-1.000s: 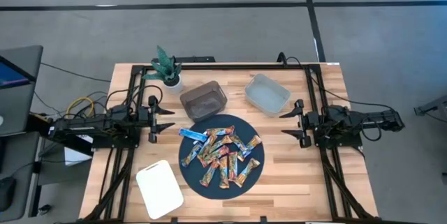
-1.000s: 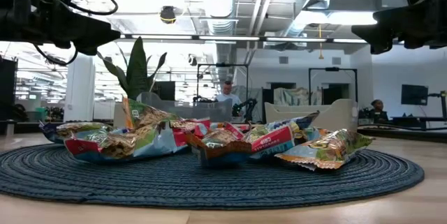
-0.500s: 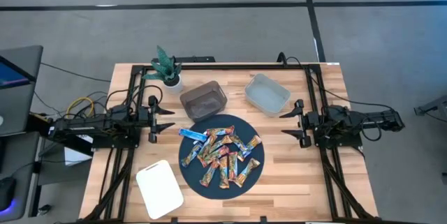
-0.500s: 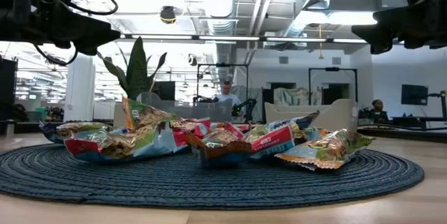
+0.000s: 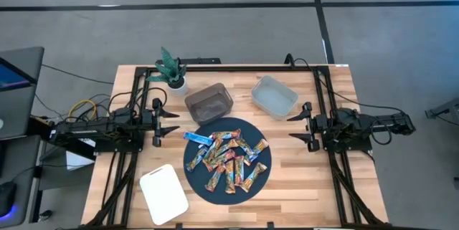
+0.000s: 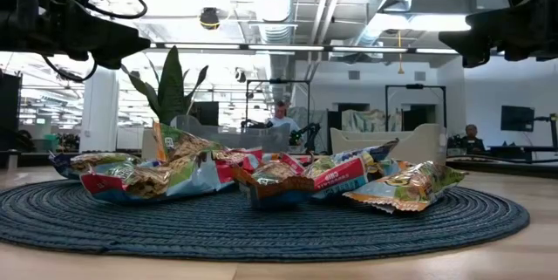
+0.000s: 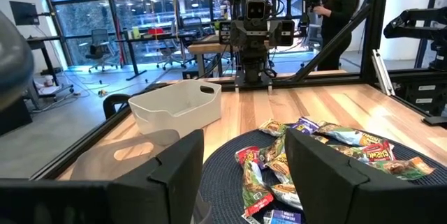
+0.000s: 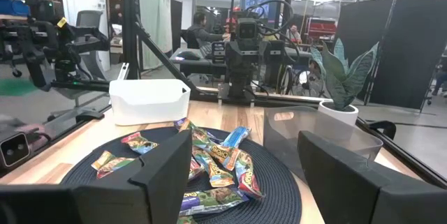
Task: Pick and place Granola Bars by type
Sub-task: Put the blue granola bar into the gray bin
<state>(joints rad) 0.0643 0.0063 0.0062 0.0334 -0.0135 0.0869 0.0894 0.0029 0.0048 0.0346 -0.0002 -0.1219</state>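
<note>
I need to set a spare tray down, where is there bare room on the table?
Bare wood lies right of the round mat, below the right gripper, and between the white board and left gripper. It is crowded on the mat, under granola bars, and around both bins.

From overhead we look straight down on the whole tabletop [image 5: 301,180], the round dark mat [image 5: 228,161] at its middle. Our low camera sits at tabletop height, close against the mat's rim, facing level into the room behind. From each wrist we look past that arm's own fingers across the mat to the opposite arm. All four views share the mat and its heap of Granola Bars [image 6: 261,174].
</note>
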